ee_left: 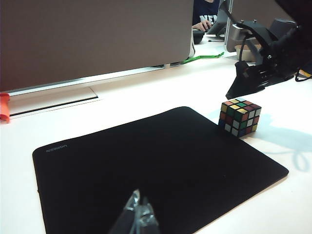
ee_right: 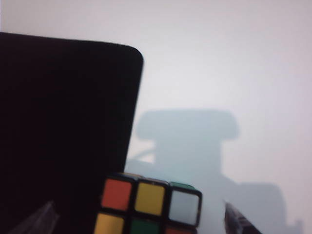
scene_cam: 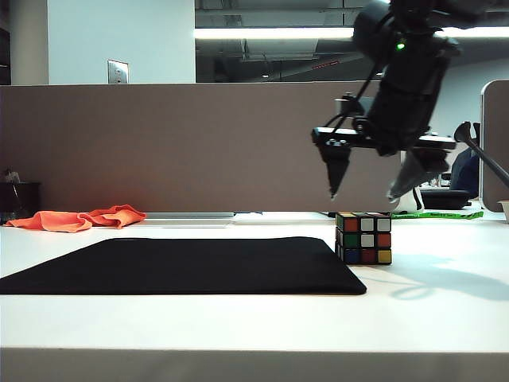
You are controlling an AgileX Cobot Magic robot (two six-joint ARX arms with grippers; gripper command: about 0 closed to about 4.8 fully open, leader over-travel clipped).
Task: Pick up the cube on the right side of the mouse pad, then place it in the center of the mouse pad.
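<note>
Hovering above the cube (scene_cam: pixel 363 237), the right claw (scene_cam: pixel 372 191) gapes wide; cube sits at the pad's (scene_cam: pixel 183 265) three o'clock; left claw's (ee_left: pixel 138 219) shut.

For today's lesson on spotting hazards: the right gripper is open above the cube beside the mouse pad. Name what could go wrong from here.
1. The cube sits against the edge of the mouse pad; a finger of the right gripper coming down on that side may land on the pad and spoil the grip.
2. The cube looks nearly square-on, but the fingers might close off-centre and twist it.
The left gripper is shut and empty.
</note>
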